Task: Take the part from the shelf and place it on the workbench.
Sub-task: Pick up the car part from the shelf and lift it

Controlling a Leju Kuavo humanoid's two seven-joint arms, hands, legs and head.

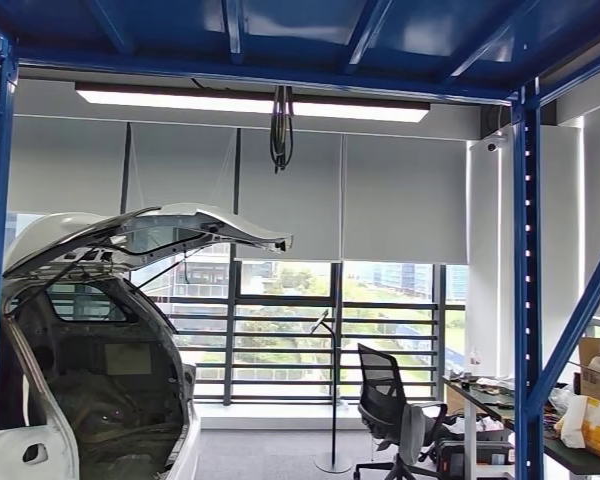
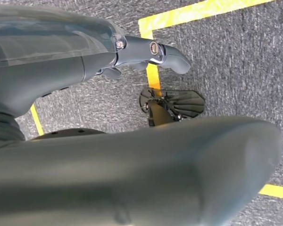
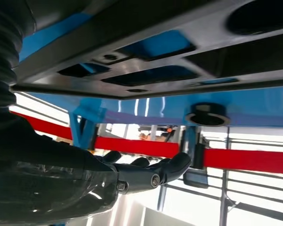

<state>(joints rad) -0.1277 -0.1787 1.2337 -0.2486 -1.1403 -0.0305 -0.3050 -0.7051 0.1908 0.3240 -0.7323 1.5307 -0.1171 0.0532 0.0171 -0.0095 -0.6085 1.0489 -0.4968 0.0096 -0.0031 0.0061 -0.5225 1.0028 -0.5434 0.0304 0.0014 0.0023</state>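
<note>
shelf frame [image 1: 526, 300]: deep blue | car body [image 1: 25, 440]: white | office chair [image 1: 387, 410]: black | blinds [image 1: 403, 200]: pale grey | carpet [image 2: 221, 52]: speckled grey, yellow floor tape [image 2: 204, 9] | beam [image 3: 246, 160]: red | left hand [image 2: 97, 61]: dark grey

Left hand [image 2: 147, 52] hangs down, fingers extended; right hand [image 3: 147, 172] reaches out, holding nothing.

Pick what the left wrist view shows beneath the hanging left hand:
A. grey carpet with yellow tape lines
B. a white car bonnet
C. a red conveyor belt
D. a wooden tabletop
A: below the left hand lies grey carpet crossed by yellow tape lines.
</note>
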